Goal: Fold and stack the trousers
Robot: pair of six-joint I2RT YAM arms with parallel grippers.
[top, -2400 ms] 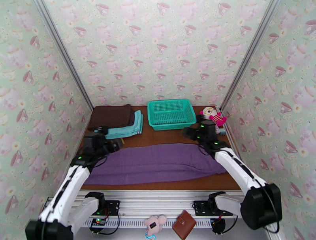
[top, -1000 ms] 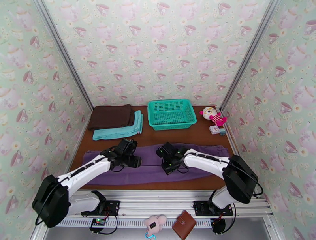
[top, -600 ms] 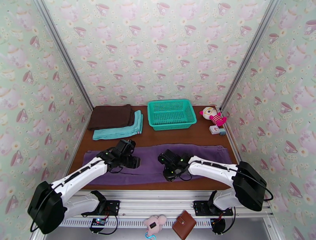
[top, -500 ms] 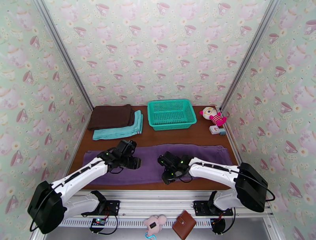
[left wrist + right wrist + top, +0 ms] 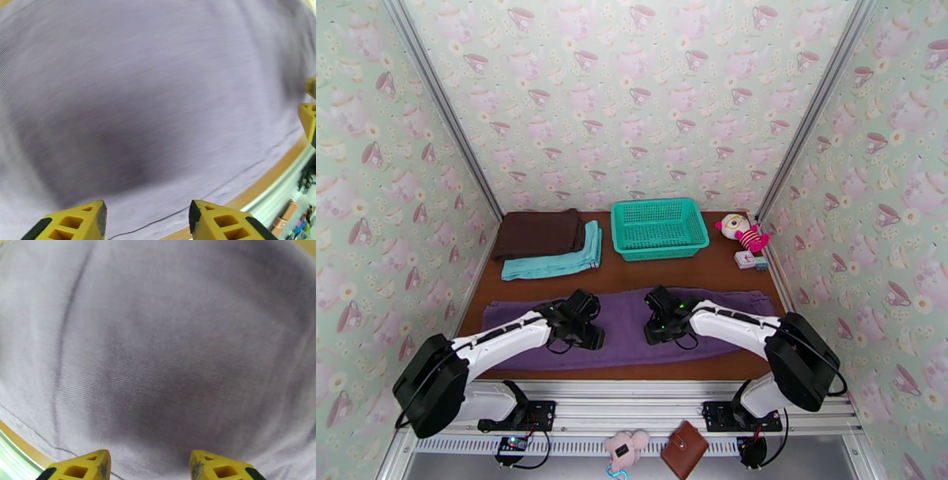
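- Since the trousers (image 5: 622, 317) lie flat as one long purple band across the near part of the table (image 5: 632, 276), the next fold looks like end over end.
- Stack target is probably back left: the dark brown garment (image 5: 537, 233) with the teal garment (image 5: 553, 262) just beside it.
- The teal basket (image 5: 660, 251) sits back centre, apart from the cloth. A high carry could clip its rim.
- The left gripper (image 5: 588, 338) and right gripper (image 5: 657, 328) hang side by side over the band's middle. Jaws are apart on both, with nothing pinched and bare cloth beneath.
- I'd pinch at the near hem through every layer, lift low and keep the edges square.
- The doll (image 5: 741, 230) and small box (image 5: 749, 260) sit near the band's right end. Watch for snags.
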